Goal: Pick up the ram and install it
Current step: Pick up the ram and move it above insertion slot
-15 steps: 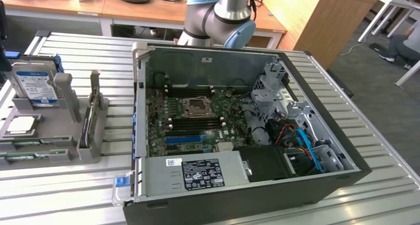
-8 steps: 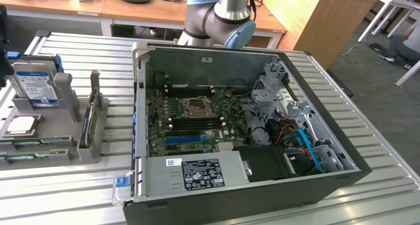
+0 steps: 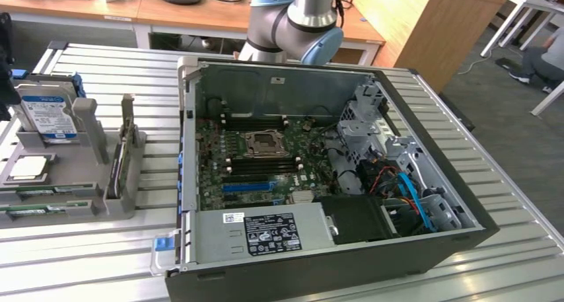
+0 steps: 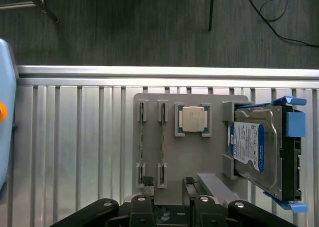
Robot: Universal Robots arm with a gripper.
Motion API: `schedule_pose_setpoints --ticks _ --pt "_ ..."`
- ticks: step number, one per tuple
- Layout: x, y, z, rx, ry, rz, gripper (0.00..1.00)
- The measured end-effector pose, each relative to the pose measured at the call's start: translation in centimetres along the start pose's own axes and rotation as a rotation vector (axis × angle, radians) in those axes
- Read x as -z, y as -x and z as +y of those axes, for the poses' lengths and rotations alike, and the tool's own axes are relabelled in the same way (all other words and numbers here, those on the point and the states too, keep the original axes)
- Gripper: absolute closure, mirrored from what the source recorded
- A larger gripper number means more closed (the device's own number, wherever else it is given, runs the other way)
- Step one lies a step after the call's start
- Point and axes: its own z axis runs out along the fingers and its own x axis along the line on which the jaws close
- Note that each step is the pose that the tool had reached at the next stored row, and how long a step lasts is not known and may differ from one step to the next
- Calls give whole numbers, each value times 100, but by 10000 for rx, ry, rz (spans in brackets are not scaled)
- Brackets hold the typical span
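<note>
A ribbed metal table (image 3: 105, 249) stands in a workshop, with wooden desks (image 3: 176, 14) behind it and dark carpet beyond its rim.

At the exterior view's left sits a grey holder (image 3: 88, 176). It carries the ram (image 4: 163, 137), two thin green sticks standing on edge in neighbouring slots, then a square silver processor (image 4: 193, 120) in its own recess, then a hard drive (image 4: 259, 147) with a blue-white label and blue side brackets.

In the middle lies an open computer case (image 3: 264, 84). Inside it are the motherboard (image 3: 238, 170), a labelled power supply (image 3: 264, 229), and blue and orange cables towards the exterior view's right. The robot arm (image 3: 304, 31) rises behind the case.

A strip of bare slats separates holder and case. In the wrist view the holder's far side lies near the table rim, with open slats beside the ram slots.

The sticks lie parallel, their long axes running from that rim towards the gripper (image 4: 168, 184). Its fingers (image 4: 147, 181) are spread wide and hold nothing, and they hover at the near ends of the sticks.
</note>
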Motion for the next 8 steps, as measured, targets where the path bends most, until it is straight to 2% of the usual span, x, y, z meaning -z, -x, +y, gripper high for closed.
schedule_pose_setpoints --ticks 8 --pt "-55 -1 -3 0 0 0 64"
